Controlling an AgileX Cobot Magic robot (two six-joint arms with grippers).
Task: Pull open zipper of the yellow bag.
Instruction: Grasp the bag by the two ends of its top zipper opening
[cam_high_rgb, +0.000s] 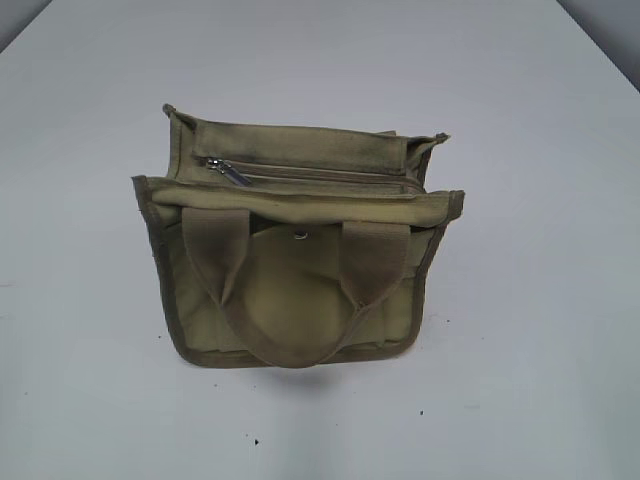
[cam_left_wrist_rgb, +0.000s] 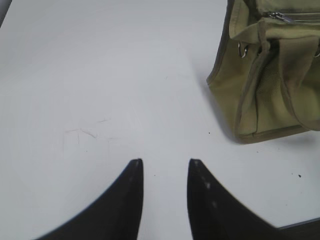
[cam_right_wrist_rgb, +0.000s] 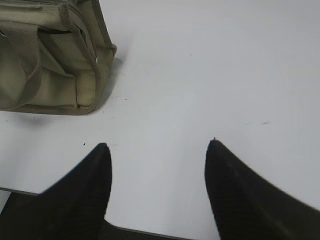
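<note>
While the yellow bag (cam_high_rgb: 295, 260) is being shown alone in the exterior view, it is standing near the middle of the white table (cam_high_rgb: 540, 300), and neither arm is being seen there. The zipper (cam_high_rgb: 310, 175) is running straight across the bag's top from left to right of that view, and its silver pull tab (cam_high_rgb: 230, 172) is lying at the left end, so the zipper is being judged shut, with travel toward the right being required.

In the left wrist view, the left gripper (cam_left_wrist_rgb: 165, 162) is being held low over bare table, its jaws partly parted and nothing being held between them. The bag (cam_left_wrist_rgb: 250, 90) is lying ahead and to the right of it, well apart, with the pull tab (cam_left_wrist_rgb: 278, 16) near the top edge.

In the right wrist view, the right gripper (cam_right_wrist_rgb: 159, 145) is being held with its jaws spread wider, also empty, over bare table. The bag (cam_right_wrist_rgb: 55, 75) is lying ahead and to the left, apart from the fingers; the pull tab is not being shown here. By judgement, the left arm is being placed nearer the tab end.
</note>
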